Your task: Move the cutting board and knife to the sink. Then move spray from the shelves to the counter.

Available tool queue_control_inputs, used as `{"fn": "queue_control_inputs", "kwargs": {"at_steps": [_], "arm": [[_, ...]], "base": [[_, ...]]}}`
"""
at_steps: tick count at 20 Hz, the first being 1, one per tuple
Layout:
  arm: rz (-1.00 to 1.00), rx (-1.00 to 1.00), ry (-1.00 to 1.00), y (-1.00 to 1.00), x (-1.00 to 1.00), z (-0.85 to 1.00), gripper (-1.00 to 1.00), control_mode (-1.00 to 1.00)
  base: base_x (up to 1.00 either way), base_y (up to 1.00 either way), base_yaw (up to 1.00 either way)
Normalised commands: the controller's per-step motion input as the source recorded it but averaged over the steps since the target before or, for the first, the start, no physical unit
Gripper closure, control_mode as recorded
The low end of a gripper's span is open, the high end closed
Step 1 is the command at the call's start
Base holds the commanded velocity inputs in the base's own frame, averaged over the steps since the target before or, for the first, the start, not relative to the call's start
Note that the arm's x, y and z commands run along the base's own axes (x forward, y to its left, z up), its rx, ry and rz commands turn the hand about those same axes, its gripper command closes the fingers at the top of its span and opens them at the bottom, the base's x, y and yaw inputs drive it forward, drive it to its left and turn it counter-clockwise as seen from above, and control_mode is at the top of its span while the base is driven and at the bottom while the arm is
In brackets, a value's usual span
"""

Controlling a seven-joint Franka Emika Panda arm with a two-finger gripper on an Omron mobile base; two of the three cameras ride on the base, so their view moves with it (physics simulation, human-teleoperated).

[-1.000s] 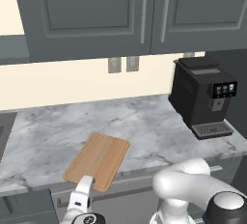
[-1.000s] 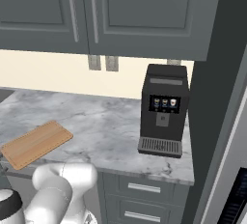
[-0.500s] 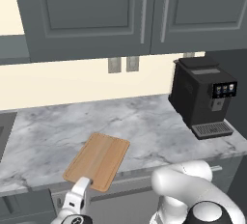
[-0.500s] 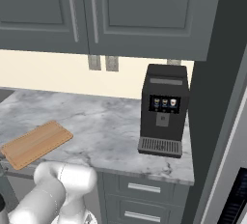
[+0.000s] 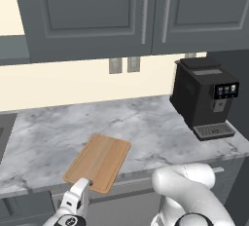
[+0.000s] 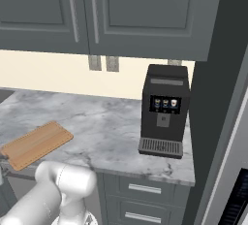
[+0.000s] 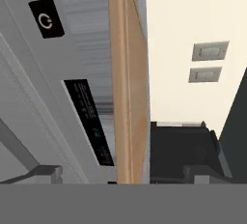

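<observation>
The cutting board (image 5: 98, 161) lies flat on the counter (image 5: 146, 122), its near end over the front edge; it also shows at the left in the right base view (image 6: 36, 143). My gripper (image 5: 80, 192) hangs low in front of the counter, level with the middle of the board's near edge, open and holding nothing. In the rolled hand view the board's edge (image 7: 127, 97) runs as a tan band straight ahead. A dark corner of the sink (image 5: 4, 133) shows at the far left. The knife, the spray and the shelves are out of view.
A black coffee machine (image 5: 206, 101) stands at the counter's right end. Dark cabinet doors (image 5: 97, 10) hang above, with two wall outlets (image 5: 123, 65) below them. A grey appliance front with a power symbol (image 7: 46, 20) sits under the counter beside my hand.
My hand has sunk a little and shifted left at the counter's front edge. The cutting board has not moved.
</observation>
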Motion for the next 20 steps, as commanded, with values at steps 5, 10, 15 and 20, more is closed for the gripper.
{"fn": "queue_control_inputs", "kwargs": {"at_steps": [5,10,15,20], "arm": [[-0.05,0.0,-0.01,0.0,0.2,-0.16,-1.0,-1.0],[-0.03,0.0,-0.04,0.0,0.15,-0.1,-1.0,-1.0],[-0.03,0.0,-0.04,0.0,0.06,-0.08,-1.0,-1.0],[-0.02,0.0,-0.06,0.0,0.0,-0.07,-1.0,-1.0]], "base": [[0.0,0.0,0.0],[0.0,0.0,0.0],[0.0,0.0,0.0],[0.0,0.0,0.0]]}}
